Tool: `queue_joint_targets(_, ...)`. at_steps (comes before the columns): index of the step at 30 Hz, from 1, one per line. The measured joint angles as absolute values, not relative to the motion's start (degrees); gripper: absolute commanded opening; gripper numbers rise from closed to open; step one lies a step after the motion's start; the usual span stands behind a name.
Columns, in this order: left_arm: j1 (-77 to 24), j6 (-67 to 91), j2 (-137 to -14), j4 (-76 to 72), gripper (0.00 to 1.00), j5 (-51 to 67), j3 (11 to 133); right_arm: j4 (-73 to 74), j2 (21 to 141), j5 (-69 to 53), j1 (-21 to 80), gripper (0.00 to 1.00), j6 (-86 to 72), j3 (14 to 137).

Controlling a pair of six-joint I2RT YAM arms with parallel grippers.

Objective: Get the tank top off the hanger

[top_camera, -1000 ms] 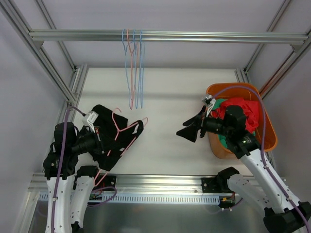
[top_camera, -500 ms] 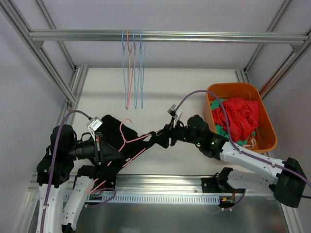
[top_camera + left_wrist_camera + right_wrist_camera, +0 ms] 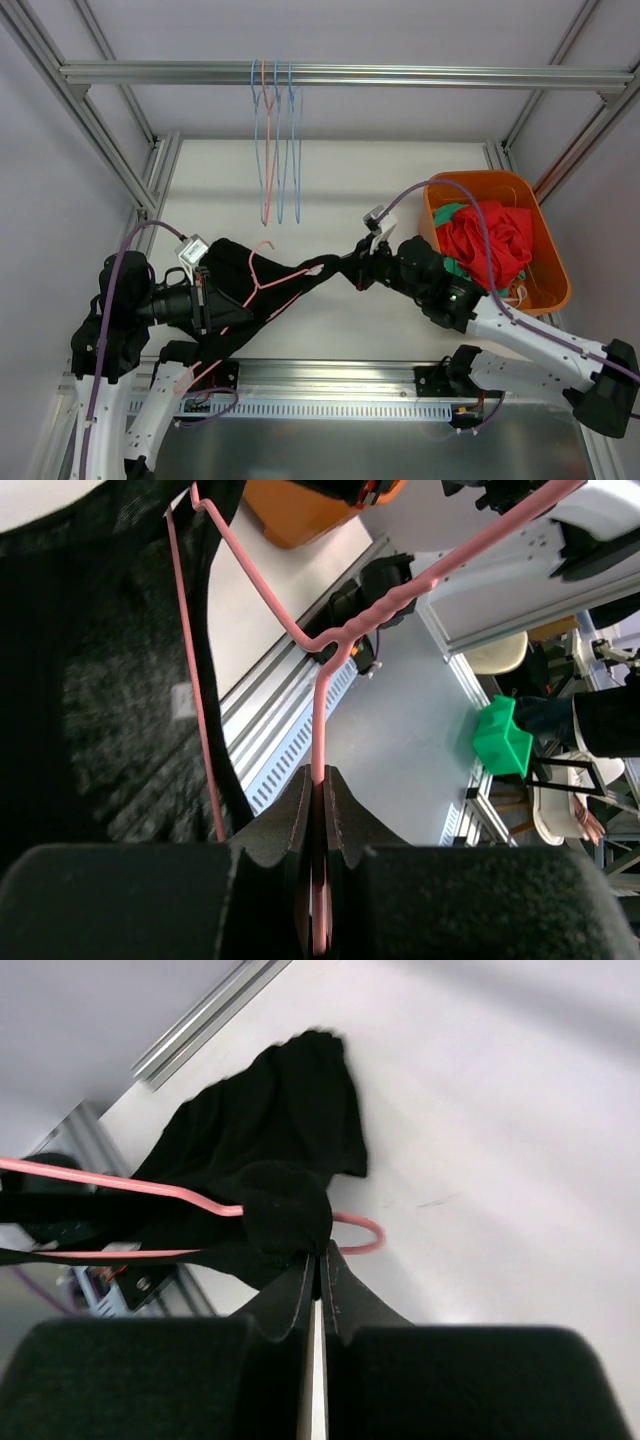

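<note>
A black tank top (image 3: 240, 300) hangs on a pink wire hanger (image 3: 290, 275) above the table's left half. My left gripper (image 3: 212, 300) is shut on the hanger's wire. In the left wrist view that gripper (image 3: 318, 780) pinches the pink stem below the hanger's twisted neck (image 3: 345, 640), with the black tank top (image 3: 90, 680) filling the left side. My right gripper (image 3: 352, 272) is shut on the tank top's strap at the hanger's right end. Seen from the right wrist, the right gripper (image 3: 318, 1252) clamps a bunch of the black tank top (image 3: 285, 1210) over the hanger's pink loop (image 3: 365, 1235).
An orange bin (image 3: 553, 262) holding red and green clothes stands at the right. Several blue and pink empty hangers (image 3: 275, 140) dangle from the overhead rail (image 3: 400, 74) at the back. Aluminium frame posts (image 3: 100, 130) flank the table.
My right arm moved left to the hanger's right end and shut on the tank top's strap. The left arm rose and tilted the hanger rightward.
</note>
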State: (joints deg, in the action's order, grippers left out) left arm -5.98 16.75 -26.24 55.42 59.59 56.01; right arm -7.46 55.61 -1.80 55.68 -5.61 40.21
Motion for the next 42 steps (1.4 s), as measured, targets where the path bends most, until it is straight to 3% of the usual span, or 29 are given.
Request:
queue_joint_targets(6,-7.64,17.21,-34.63,53.58,0.0,61.82,65.67,5.26,48.97,4.54,44.69,0.0,-2.46,50.7)
queue_joint_targets(13,-10.61,23.42,-44.99,43.0,0.0,66.32,81.69,14.61,55.72,0.91,31.92,0.0,-2.02,65.01)
queue_joint_targets(19,-13.87,35.83,-49.15,15.59,0.0,61.84,86.35,21.12,51.48,-6.68,31.7,0.0,-2.13,66.26)
queue_joint_targets(24,-25.23,40.36,-54.02,-12.32,0.0,51.72,84.27,25.61,44.1,-12.4,31.68,0.0,-2.28,72.42)
queue_joint_targets(30,-52.07,19.46,-67.33,-26.41,0.0,36.32,86.19,26.28,42.3,-22.5,31.57,0.0,-2.98,81.3)
queue_joint_targets(35,-56.27,7.88,-70.22,-33.34,0.0,18.63,80.64,32.93,42.89,-24.88,31.57,0.0,-2.04,81.14)
queue_joint_targets(42,-56.21,-1.93,-60.62,-34.65,0.0,1.08,75.26,36.27,43.7,-29.91,31.88,0.0,-1.21,75.77)
